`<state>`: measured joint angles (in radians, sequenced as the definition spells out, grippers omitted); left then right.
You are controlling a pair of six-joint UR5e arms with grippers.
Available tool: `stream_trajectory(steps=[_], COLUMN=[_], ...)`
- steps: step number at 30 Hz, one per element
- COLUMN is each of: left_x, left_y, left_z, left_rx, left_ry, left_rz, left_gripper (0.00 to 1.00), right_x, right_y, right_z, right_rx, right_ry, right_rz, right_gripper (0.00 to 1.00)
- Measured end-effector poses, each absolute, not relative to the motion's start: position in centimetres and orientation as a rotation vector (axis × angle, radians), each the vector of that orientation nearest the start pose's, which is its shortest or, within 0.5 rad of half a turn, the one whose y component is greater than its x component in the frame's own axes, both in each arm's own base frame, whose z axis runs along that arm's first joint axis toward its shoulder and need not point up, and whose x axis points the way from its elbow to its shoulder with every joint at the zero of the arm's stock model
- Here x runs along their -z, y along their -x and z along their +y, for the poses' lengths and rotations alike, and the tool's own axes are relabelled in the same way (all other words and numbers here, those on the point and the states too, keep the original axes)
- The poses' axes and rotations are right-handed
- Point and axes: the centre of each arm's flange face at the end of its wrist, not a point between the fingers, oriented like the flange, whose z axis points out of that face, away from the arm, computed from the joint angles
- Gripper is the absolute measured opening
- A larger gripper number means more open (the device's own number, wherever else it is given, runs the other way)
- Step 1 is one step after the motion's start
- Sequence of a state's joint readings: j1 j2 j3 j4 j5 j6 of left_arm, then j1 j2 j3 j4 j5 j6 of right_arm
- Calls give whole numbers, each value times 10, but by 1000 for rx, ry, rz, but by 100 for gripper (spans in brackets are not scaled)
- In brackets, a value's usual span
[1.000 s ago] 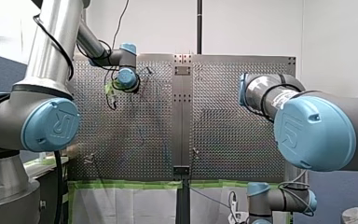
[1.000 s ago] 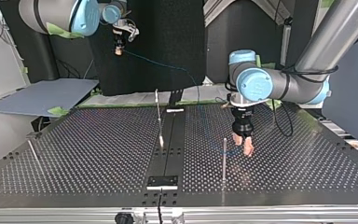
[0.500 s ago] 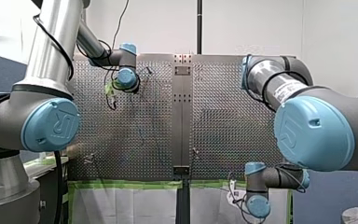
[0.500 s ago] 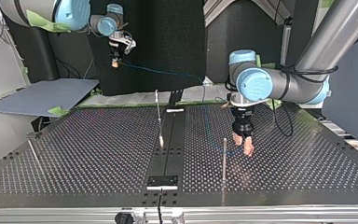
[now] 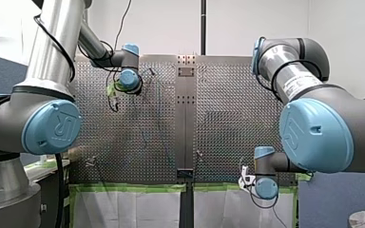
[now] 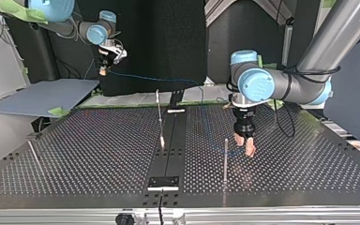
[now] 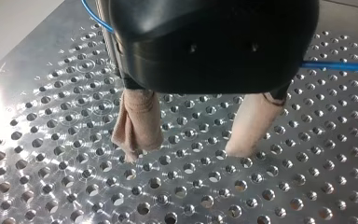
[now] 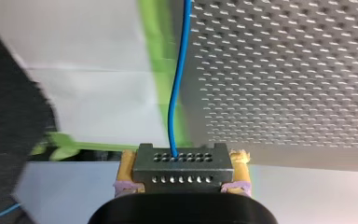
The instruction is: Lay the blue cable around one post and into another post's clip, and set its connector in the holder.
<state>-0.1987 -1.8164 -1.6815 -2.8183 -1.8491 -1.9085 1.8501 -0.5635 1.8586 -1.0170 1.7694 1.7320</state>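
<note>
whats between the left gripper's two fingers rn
Nothing but bare perforated table. In the left wrist view, my left gripper is open and the blue cable passes behind its body, not through the gap between the fingers.

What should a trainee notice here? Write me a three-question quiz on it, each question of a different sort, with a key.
1. Multiple choice: what does my right claw hold? A, a spanner. B, the connector. C, nothing.
2. True or false: my left claw has its fingers apart over the table.
3. Fill in: the ____ cable runs out of the connector.

Key: 1, B. 2, true. 3, blue.
</note>
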Motion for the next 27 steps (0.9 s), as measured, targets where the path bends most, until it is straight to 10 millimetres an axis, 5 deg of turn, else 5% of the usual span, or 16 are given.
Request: stream_trajectory(steps=[21, 27], left_x=[-335, -335], left_y=[-532, -531], left_z=[-215, -215], left_rx=[190, 190], left_ry=[324, 323], left_rz=[1573, 1574], left_gripper=[100, 100], right_x=[-16, -22], right_y=[-275, -275], right_z=[-521, -523], right_rx=[-1465, -1471], right_ry=[-1276, -1268], right_rz=[-1164, -1147], right_gripper=[0, 0])
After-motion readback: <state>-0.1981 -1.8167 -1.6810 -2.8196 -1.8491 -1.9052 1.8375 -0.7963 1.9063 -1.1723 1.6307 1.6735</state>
